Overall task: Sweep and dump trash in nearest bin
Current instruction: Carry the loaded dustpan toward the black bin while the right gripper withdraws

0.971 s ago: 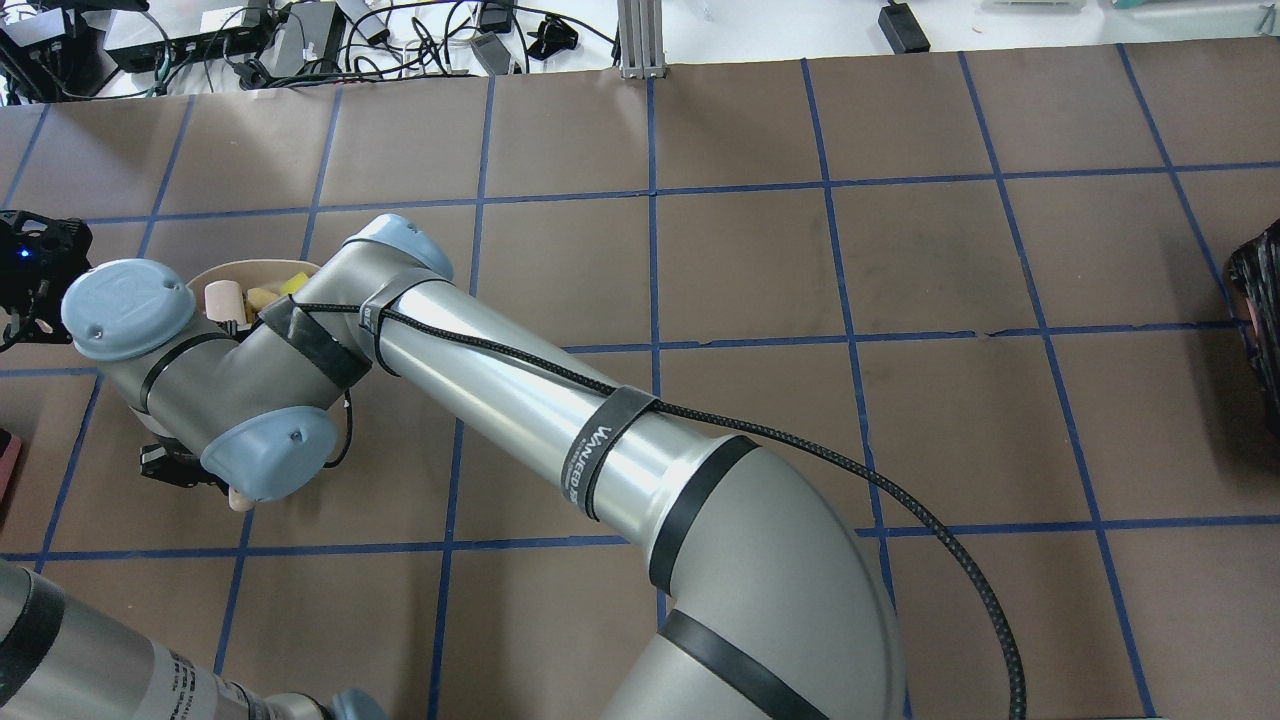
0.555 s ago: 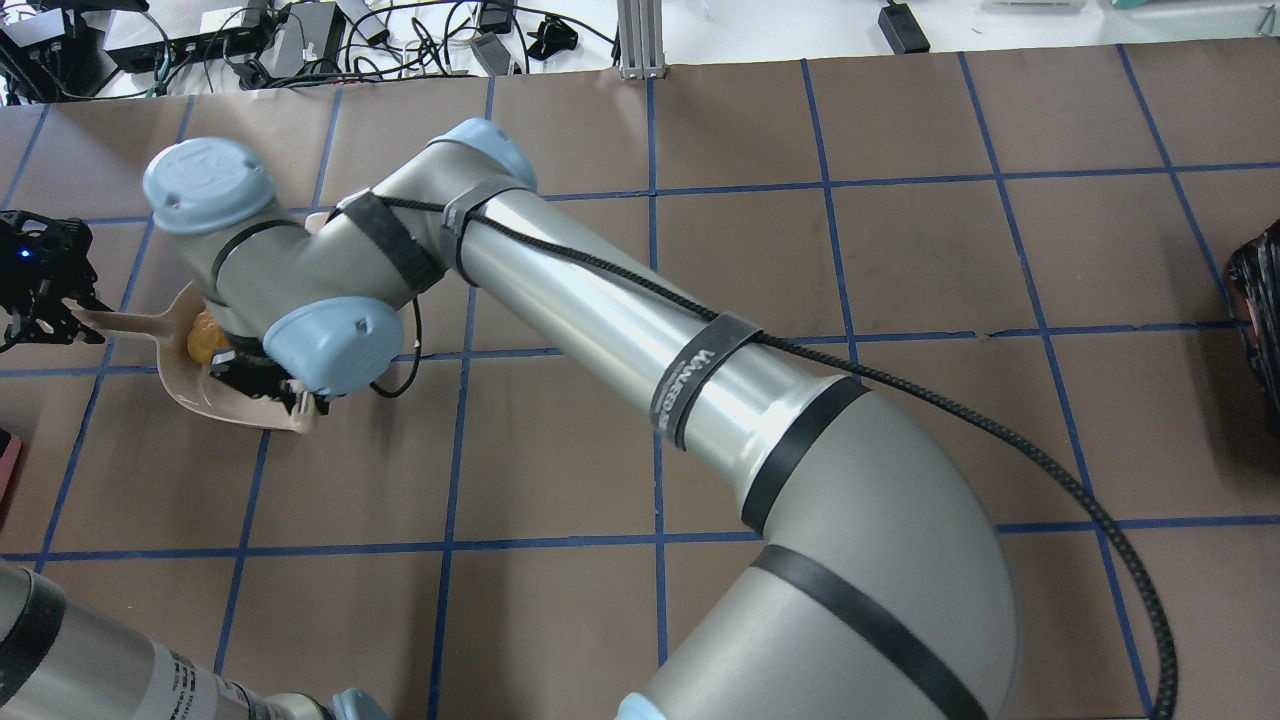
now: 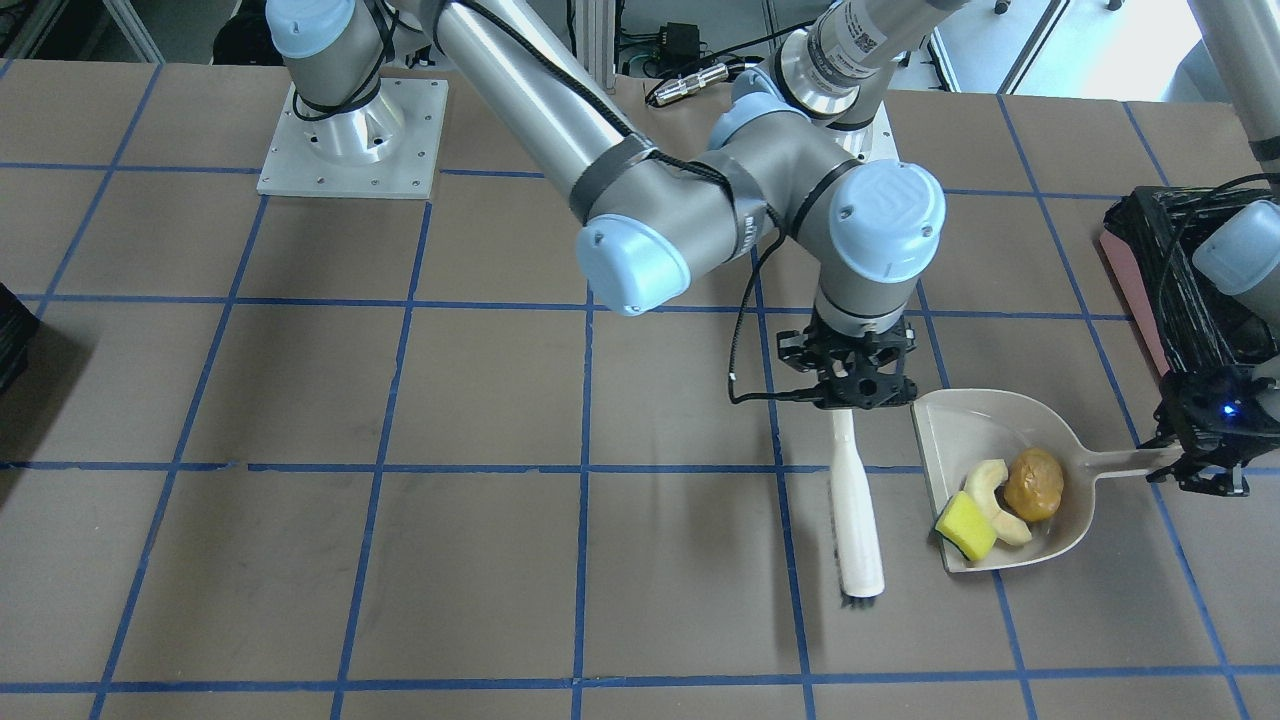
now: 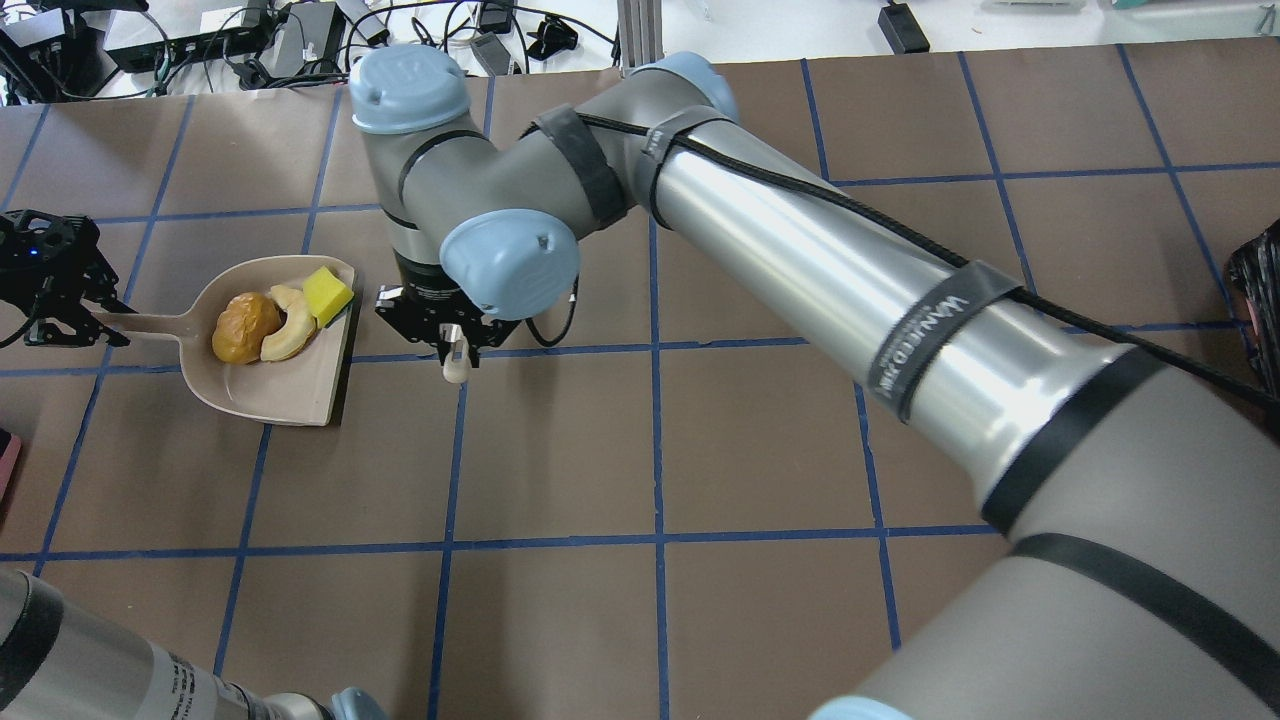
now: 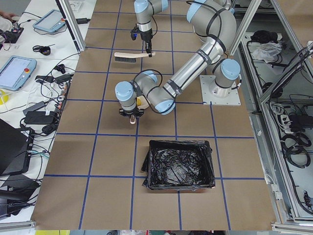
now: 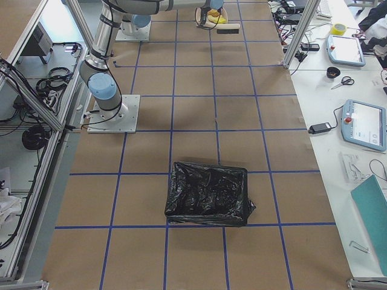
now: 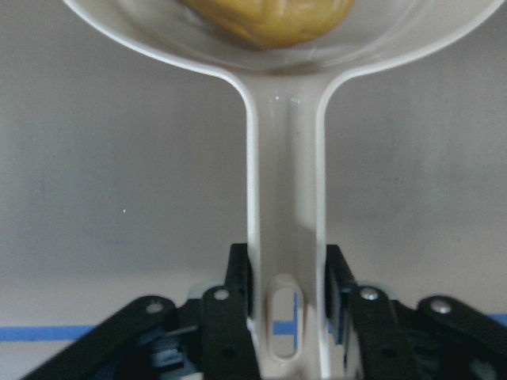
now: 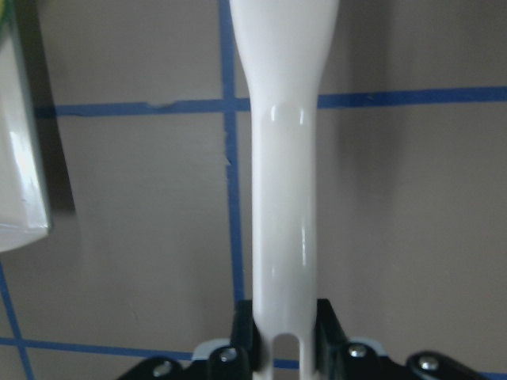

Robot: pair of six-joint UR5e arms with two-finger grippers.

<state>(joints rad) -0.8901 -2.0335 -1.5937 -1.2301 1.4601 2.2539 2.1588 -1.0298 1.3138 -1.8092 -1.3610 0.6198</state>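
Note:
My left gripper [image 4: 62,318] is shut on the handle of a beige dustpan [image 4: 270,385] that is held just above the table; the left wrist view shows the fingers clamped on the handle [image 7: 285,198]. In the pan lie a brown lump [image 4: 240,326], a pale curved rind [image 4: 290,328] and a yellow wedge [image 4: 327,293]. My right gripper [image 4: 447,335] is shut on the white handle of a brush [image 3: 858,510], just right of the pan's open edge. The brush is held above the table, bristles down. The pink-sided bin [image 3: 1135,290] with a black bag stands at my left table end.
A second bin [image 6: 205,193] with a black bag stands at the table's far right end. My right arm [image 4: 820,260] reaches across the table's middle. Cables and electronics [image 4: 250,40] lie beyond the far table edge.
My right arm has swung off the dustpan to its right with the brush. The three scraps now lie uncovered in the pan. My left gripper has kept its hold.

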